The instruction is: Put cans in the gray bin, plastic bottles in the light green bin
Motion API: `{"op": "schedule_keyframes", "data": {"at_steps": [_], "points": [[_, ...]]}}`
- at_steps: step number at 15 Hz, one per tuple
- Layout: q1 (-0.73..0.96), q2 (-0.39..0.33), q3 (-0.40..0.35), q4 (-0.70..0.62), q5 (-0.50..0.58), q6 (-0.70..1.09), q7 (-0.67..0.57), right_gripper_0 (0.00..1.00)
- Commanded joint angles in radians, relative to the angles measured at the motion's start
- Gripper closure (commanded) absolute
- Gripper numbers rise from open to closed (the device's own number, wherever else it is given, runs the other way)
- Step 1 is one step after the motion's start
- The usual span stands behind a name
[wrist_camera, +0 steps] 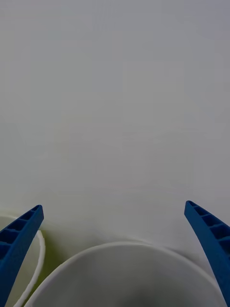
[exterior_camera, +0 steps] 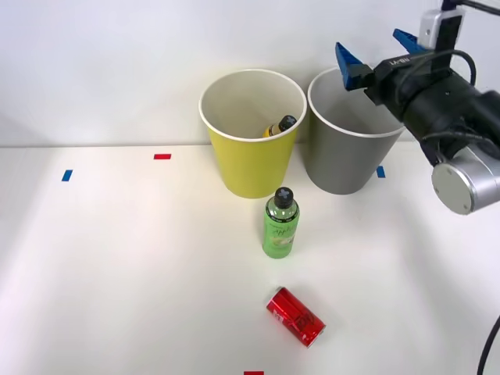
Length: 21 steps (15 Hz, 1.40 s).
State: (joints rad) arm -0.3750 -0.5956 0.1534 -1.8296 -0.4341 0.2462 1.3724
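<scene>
Front view gives us the white surface [exterior_camera: 117, 273] with two bins side by side at its far edge, against a pale wall. We see the light green bin [exterior_camera: 251, 168] on the left and the gray bin [exterior_camera: 344, 156] on the right, their rims close together but, as far as we can tell, not touching. Inside the green bin a yellowish bottle [exterior_camera: 279, 126] leans against the wall on the side nearest the gray bin, its black cap just below the rim.

Our right end effector [exterior_camera: 375, 53] hangs above the gray bin, over its far right rim, with the dark arm running off the right edge of the view. Its blue fingers [exterior_camera: 349, 66] are spread wide and we see nothing between them. From the right wrist view, the same end effector [wrist_camera: 115, 254] shows its two fingers [wrist_camera: 19, 244] at the corners, with the gray bin's pale rim [wrist_camera: 120, 247] curving between them and a sliver of the green bin's white rim [wrist_camera: 39, 259] beside one finger.

Nearer us, a green bottle [exterior_camera: 280, 224] stands upright just in front of the green bin, apart from it. A red can [exterior_camera: 296, 316] lies on its side closer still, well apart from the bottle. We see open surface to the left, marked by small blue [exterior_camera: 67, 175] and red tape [exterior_camera: 162, 156] pieces.
</scene>
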Motion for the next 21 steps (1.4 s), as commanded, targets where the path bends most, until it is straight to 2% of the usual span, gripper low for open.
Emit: {"op": "schedule_keyframes", "data": {"at_steps": [1, 13, 17, 21], "points": [[0.157, -0.001, 0.0, -0.1, 0.0, -0.157, -0.004, 0.0], [0.64, 0.01, 0.0, -0.149, 0.003, -0.627, 0.001, 0.0], [0.812, 0.056, -0.011, -0.151, 0.009, -0.709, 0.002, 0.0], [0.943, 0.135, -0.011, -0.151, 0.012, -0.736, 0.007, 0.0]]}}
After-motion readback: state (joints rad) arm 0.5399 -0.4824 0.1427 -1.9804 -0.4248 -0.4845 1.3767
